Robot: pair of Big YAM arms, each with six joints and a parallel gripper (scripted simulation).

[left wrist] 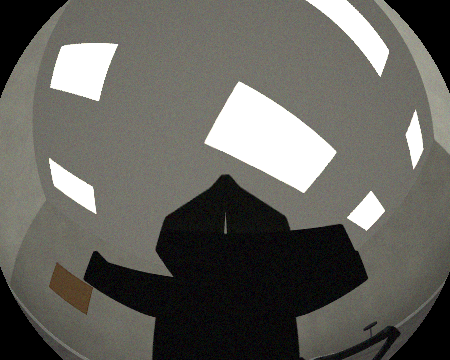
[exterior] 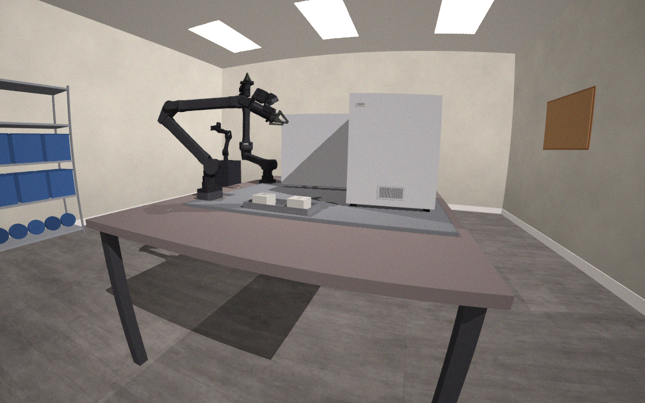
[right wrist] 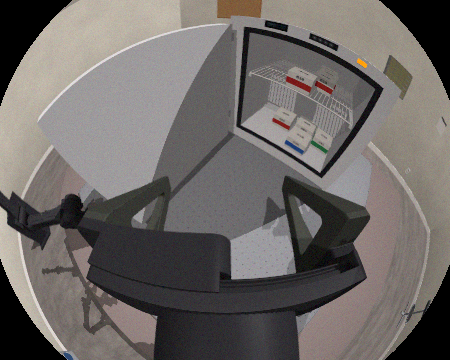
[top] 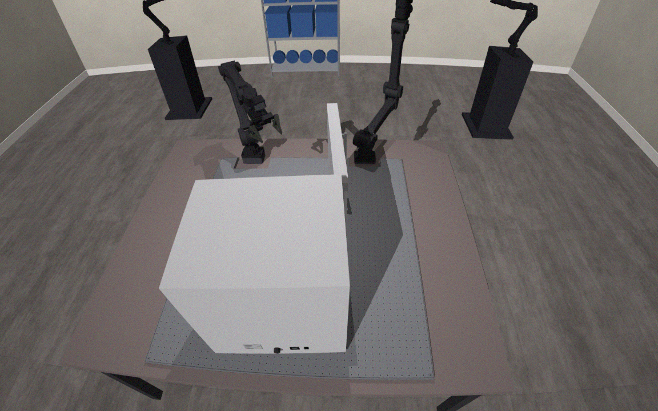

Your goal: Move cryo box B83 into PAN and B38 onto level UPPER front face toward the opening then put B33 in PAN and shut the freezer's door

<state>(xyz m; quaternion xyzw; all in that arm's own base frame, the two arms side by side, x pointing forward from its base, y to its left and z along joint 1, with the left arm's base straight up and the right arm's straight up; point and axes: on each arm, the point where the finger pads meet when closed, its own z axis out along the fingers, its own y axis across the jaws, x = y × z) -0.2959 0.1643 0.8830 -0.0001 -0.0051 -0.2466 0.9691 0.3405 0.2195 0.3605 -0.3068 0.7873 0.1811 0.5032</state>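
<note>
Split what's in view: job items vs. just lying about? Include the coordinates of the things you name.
Job:
- freezer (top: 255, 234) (exterior: 395, 145) (right wrist: 369, 122), door (top: 336, 137) (exterior: 314, 125) (right wrist: 125, 100) open
- wire shelf (right wrist: 272, 76)
- boxes inside, some to stay put
- PAN (exterior: 277, 207), two boxes in it
- base plate (top: 382, 332) (exterior: 379, 219) (right wrist: 265, 250)

Just there:
- storage rack (top: 300, 67) (exterior: 16, 84), blue bins (top: 302, 21) (exterior: 26, 148)
- corkboard (exterior: 569, 117) (left wrist: 71, 289) (right wrist: 239, 7)
- black pedestals (top: 177, 76)

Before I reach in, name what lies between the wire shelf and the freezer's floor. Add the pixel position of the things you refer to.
Four cryo boxes (right wrist: 298, 139), seen in the right wrist view.
</note>
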